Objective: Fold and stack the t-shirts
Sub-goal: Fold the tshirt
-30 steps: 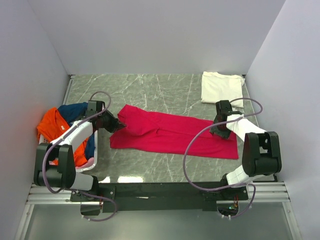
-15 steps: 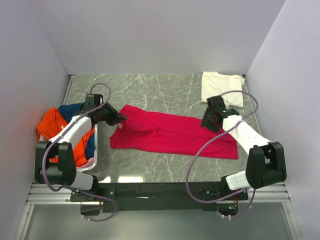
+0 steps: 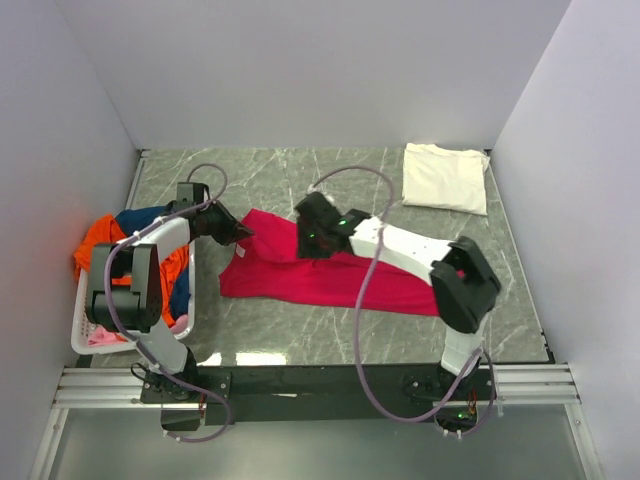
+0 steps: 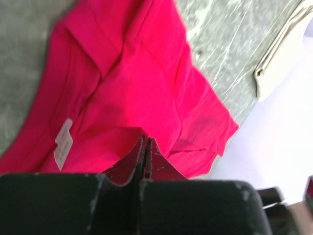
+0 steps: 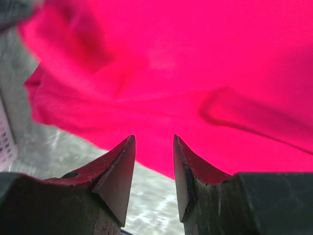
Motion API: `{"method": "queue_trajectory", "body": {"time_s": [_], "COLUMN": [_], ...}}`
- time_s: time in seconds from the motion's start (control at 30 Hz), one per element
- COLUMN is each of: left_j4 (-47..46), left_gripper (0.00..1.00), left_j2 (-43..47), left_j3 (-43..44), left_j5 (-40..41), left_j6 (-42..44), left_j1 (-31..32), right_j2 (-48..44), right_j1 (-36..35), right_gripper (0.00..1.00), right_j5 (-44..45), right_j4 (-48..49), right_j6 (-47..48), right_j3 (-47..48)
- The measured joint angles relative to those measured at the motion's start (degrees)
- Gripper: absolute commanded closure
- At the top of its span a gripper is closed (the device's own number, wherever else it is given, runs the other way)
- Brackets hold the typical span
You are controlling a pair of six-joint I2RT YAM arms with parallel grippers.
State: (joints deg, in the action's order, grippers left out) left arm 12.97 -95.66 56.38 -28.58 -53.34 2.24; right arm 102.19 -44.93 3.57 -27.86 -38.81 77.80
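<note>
Top external: left gripper (image 3: 242, 236) closed at crimson t-shirt (image 3: 300, 282) edge, right gripper (image 3: 304, 245) parted over it.

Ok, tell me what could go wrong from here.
1. Right gripper is open over the pink shirt; closing there may pinch several layers and bunch it.
2. Left gripper is shut at the shirt's edge; a thin hold, if any, could slip when lifted.

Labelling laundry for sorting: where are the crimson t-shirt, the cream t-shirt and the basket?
crimson t-shirt (image 3: 285, 280), top view, near edge of body.
cream t-shirt (image 3: 445, 177), top view, centre of fold.
basket (image 3: 192, 300), top view, right rim.
</note>
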Motion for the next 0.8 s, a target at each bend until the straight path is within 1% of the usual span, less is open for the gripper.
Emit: {"method": "queue_trajectory", "body": {"time_s": [0.17,0.33,0.5,0.8], "left_j4": [-3.23,-5.66,-6.05,-6.54], "left_gripper": [1.00,1.00,1.00,1.00], "left_j2": [-0.57,-2.36,-4.35,-4.52], "left_j3": [0.28,0.37,0.44,0.44], "left_j5": [1.05,1.42,1.22,0.35], "left_j6": [0.09,0.11,0.09,-0.11], "left_j1": [-1.03,-1.66,-1.66,-1.66], "right_j2": [7.26,10.40,12.33,16.35], "right_j1": [-5.31,-7.91,-8.37,-8.35], "right_gripper": [0.58,0.59,0.60,0.60], "right_j5": [-1.46,-1.46,-0.52,2.49], "right_j4": [0.57,1.01,1.07,1.36], "right_j6": [-1.16,-2.08,-2.10,-1.81], "right_j3": [5.70,7.76,8.04,10.86]}}
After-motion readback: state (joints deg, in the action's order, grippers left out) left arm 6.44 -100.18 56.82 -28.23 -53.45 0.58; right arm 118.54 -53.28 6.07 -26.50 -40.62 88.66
